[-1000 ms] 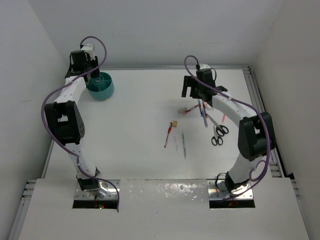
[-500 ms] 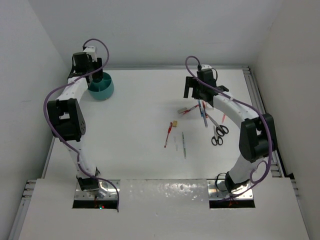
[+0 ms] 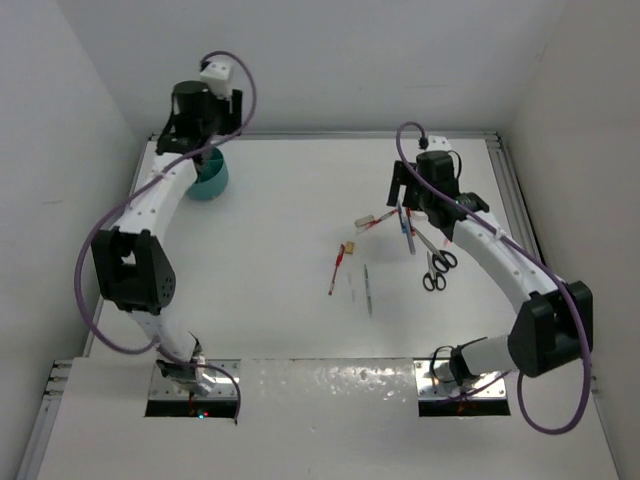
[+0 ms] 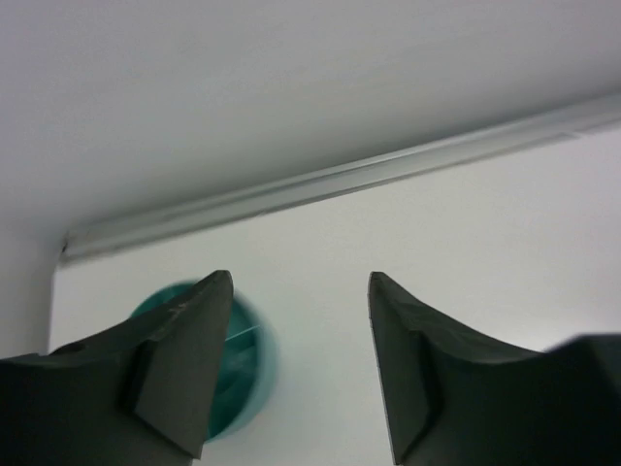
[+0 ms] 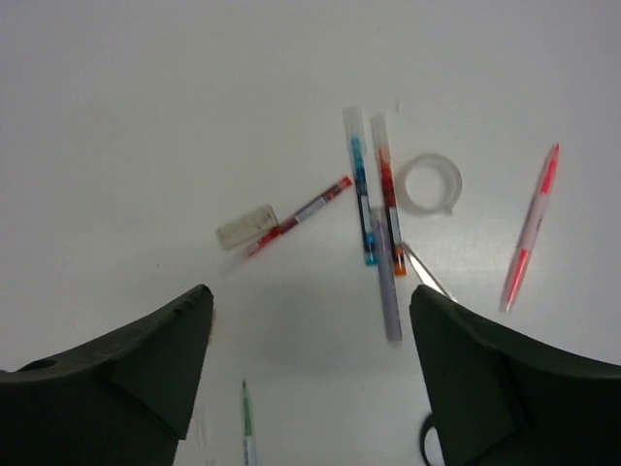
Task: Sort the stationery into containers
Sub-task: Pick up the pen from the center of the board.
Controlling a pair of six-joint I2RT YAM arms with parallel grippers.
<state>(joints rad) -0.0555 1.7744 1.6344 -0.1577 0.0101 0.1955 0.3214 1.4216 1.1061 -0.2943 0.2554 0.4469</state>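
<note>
The round teal tub (image 3: 213, 181) stands at the table's far left corner; in the left wrist view the tub (image 4: 245, 361) shows partly behind my left finger. My left gripper (image 3: 205, 152) (image 4: 299, 283) hangs open and empty above it. The stationery lies mid-right. A blue pen (image 5: 361, 199), a red pen (image 5: 385, 189), a grey pen (image 5: 388, 296) and a white tape roll (image 5: 431, 184) lie under my right gripper (image 3: 402, 200) (image 5: 310, 296), which is open and empty above the table. Black-handled scissors (image 3: 438, 268), a tan eraser (image 3: 349, 248) and another red pen (image 3: 337, 270) lie nearer the bases.
A pink-red pen (image 5: 529, 228) lies right of the tape roll. A white block (image 5: 245, 226) touches a short red pen (image 5: 301, 212). A green-tipped pen (image 5: 245, 427) points toward the far edge. A metal rail (image 4: 340, 180) runs along the back wall.
My left arm has risen above the tub and its jaws have opened wider. My right arm has shifted right and a little nearer over the pens.
</note>
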